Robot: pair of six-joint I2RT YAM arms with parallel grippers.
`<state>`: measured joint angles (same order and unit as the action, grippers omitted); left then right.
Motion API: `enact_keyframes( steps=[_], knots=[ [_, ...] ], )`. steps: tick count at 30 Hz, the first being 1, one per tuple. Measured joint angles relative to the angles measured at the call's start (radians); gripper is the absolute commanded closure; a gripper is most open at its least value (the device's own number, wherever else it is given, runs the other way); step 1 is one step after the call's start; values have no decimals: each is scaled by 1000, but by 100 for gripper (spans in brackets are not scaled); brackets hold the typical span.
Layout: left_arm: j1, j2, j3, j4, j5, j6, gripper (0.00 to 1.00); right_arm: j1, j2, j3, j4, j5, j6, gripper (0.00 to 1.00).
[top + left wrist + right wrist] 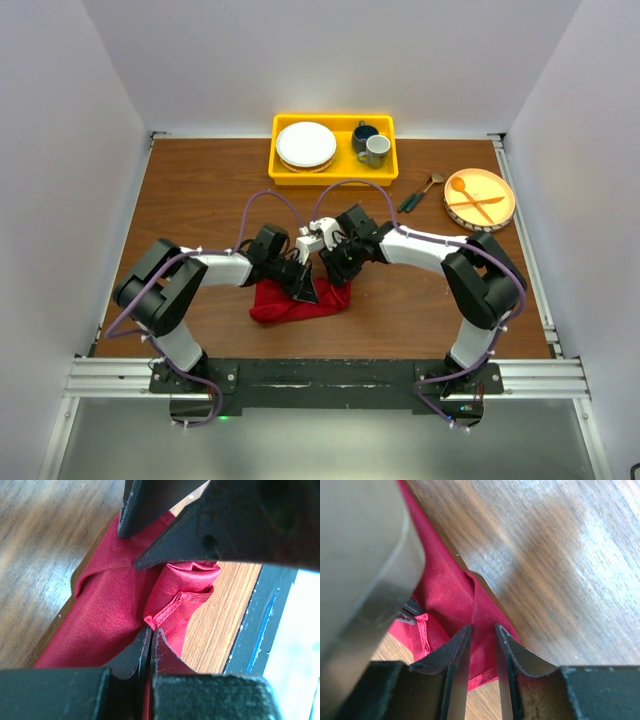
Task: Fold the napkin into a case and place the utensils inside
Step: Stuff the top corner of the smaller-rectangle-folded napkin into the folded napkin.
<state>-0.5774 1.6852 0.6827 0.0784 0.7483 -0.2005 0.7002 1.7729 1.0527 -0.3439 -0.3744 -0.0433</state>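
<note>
Red napkin (115, 605) lies bunched right under both grippers, folded over itself w/ a rolled, hemmed edge turned up. L gripper (150, 636): fingers pressed together, pinching that hemmed fold at the tips, red showing in the seam btwn them. R gripper (482, 630): fingers spread a little, tips down on the cloth, straddling a raised crease, not clamped on it; its dark fingers sit just opposite the L tips, almost touching. On the near side of the L gripper only a thin strip of wood table (200, 200) is left before the black front rail (255, 630), so little room that way. Outward from each gripper, L and R, wood is bare out to the table's side edges, plenty of room. Beyond the grippers a band of bare wood, then the yellow tray (335, 181) against the far edge, holding white plates (306, 145) and two mugs (371, 145). Utensils (432, 182) lie on the wood well beyond and to the R of the R gripper, just R of the tray, apart from the napkin, btwn tray and a round orange plate (503, 195) near the far R corner.
</note>
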Motion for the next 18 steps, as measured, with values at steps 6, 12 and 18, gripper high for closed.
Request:
enact_keyframes(
  steps=[6, 12, 18],
  knots=[
    [6, 8, 0, 0, 15, 0, 100, -1, -8, -19, 19, 12, -1, 100],
    [10, 16, 6, -4, 23, -7, 100, 0, -36, -19, -12, 18, -3, 100],
    [16, 38, 29, -22, 31, -26, 100, 0, -82, 1, -68, 11, -19, 100]
  ],
)
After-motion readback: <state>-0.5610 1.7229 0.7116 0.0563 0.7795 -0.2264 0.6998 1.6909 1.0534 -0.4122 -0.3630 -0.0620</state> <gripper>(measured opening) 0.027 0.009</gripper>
